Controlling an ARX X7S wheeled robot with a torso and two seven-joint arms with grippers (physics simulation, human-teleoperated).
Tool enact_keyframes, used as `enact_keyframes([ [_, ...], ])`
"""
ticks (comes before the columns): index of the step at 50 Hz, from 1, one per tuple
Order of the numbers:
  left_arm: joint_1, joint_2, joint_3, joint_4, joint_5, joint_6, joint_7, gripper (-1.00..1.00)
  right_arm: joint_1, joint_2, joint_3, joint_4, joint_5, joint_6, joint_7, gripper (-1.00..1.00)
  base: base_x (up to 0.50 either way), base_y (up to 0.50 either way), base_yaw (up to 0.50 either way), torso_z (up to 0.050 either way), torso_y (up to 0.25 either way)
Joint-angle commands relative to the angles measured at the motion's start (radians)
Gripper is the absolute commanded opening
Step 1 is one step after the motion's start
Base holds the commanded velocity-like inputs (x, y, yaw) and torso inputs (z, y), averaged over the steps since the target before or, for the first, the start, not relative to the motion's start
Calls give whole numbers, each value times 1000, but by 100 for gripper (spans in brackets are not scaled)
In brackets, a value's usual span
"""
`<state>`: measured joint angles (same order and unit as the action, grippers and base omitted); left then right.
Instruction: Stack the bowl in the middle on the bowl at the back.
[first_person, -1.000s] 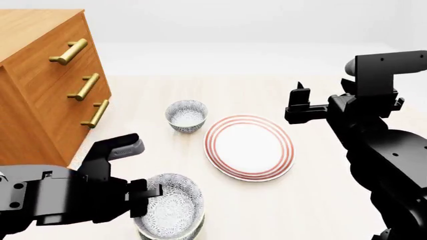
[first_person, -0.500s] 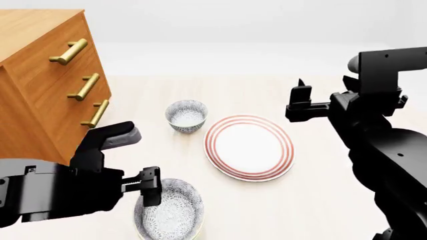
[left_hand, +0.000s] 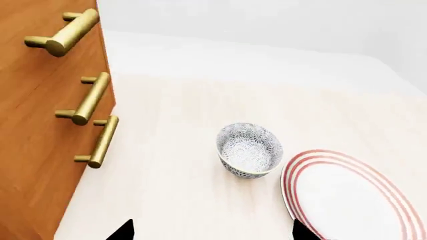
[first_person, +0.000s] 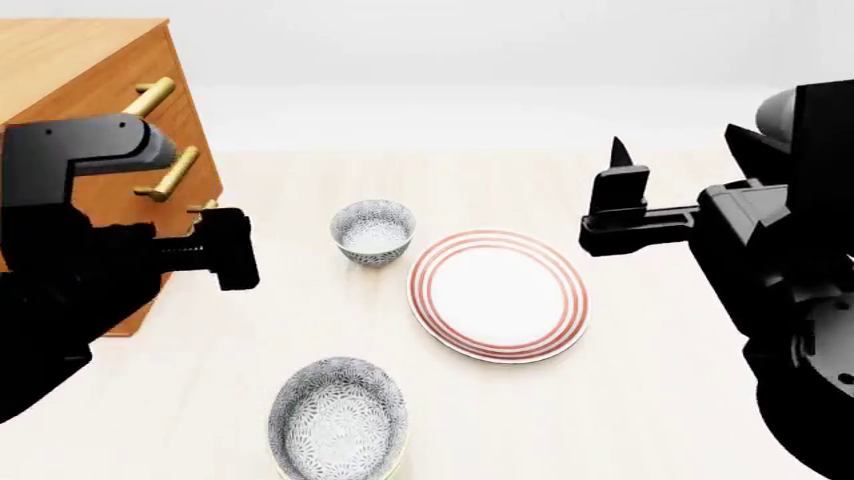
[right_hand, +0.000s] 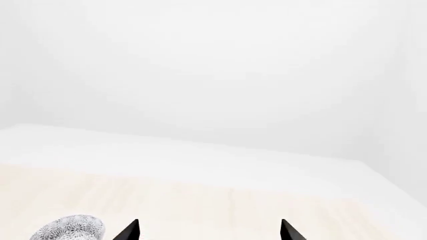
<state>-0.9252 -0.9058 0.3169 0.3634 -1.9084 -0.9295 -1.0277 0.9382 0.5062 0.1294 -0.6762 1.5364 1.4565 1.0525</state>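
The bowl at the back (first_person: 371, 230) stands upright left of the plate, grey-and-white patterned with a pale bottom; it also shows in the left wrist view (left_hand: 249, 149). A look-alike bowl (first_person: 338, 422) sits near the front edge, with a thin pale rim showing under its lower edge. I cannot tell whether this is the bowl in the middle. My left gripper (first_person: 230, 250) hangs open and empty beside the dresser, left of the back bowl; its fingertips (left_hand: 123, 231) stand wide apart. My right gripper (first_person: 622, 192) is open and empty in the air right of the plate (right_hand: 208, 231).
A red-ringed white plate (first_person: 498, 294) lies right of the two bowls, and its edge shows in the left wrist view (left_hand: 333, 165). A wooden dresser (first_person: 67, 70) with brass handles (left_hand: 88, 100) stands at the left. A patterned bowl's edge (right_hand: 69, 227) shows in the right wrist view.
My left arm has let go of the near bowl, risen and pulled back to the left beside the dresser. The near bowl stays where it was. My right gripper has drifted slightly up.
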Motion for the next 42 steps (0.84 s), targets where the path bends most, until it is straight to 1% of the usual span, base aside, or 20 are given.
enact_keyframes([
  [1,-28,-64,-85,57,95,28,-11,100,107,162,-125,-40,523,-144,463,100,0,0,0,0,0],
  [4,-29,-89,-101,63,57,36,-39,100,146,223,-185,-73,578,-227,512,100,0,0,0,0,0],
  [13,-26,-158,-143,75,-14,56,-101,100,246,540,-403,-241,629,-594,515,100,0,0,0,0,0],
  [17,9,-181,-163,88,-35,73,-119,100,275,637,-440,-300,658,-688,513,100,0,0,0,0,0],
  [21,52,-200,-186,106,-37,93,-130,100,363,737,-519,-346,701,-777,515,100,0,0,0,0,0],
  [24,81,-208,-205,123,-26,109,-133,100,406,796,-548,-368,725,-818,514,100,0,0,0,0,0],
  [28,116,-215,-227,139,9,124,-128,100,368,833,-467,-371,769,-813,517,100,0,0,0,0,0],
  [35,159,-243,-269,150,-1,153,-146,100,241,890,-256,-371,844,-787,518,100,0,0,0,0,0],
  [42,239,-262,-335,174,2,192,-161,100,157,950,-77,-371,932,-779,518,100,0,0,0,0,0],
])
